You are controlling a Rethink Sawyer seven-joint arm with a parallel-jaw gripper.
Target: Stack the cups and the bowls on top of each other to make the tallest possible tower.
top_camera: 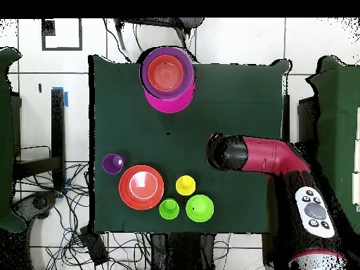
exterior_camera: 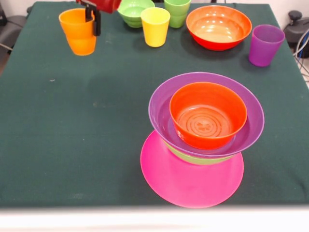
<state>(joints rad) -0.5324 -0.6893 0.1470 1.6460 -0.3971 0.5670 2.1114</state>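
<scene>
The tower stands near the table's front edge: a pink base plate [exterior_camera: 193, 181], a light green bowl [exterior_camera: 203, 158], a wide purple bowl [exterior_camera: 252, 128] and an orange-red bowl [exterior_camera: 207, 116] on top. From overhead the tower [top_camera: 167, 74] is at the far side. My gripper [exterior_camera: 92, 26] is at the far left, shut on the right wall of the orange cup [exterior_camera: 77, 34], one finger inside and one outside. In the overhead view the arm [top_camera: 246, 155] hides this cup. The yellow cup [exterior_camera: 155, 26], light green cup [exterior_camera: 177, 12] and purple cup [exterior_camera: 264, 44] stand loose.
A second orange-red bowl [exterior_camera: 218, 26] sits at the far right, and a green bowl [exterior_camera: 133, 12] at the far middle. Overhead they lie in a cluster: bowl [top_camera: 141, 187], green bowl [top_camera: 200, 208], yellow cup [top_camera: 185, 185], green cup [top_camera: 169, 209], purple cup [top_camera: 112, 163].
</scene>
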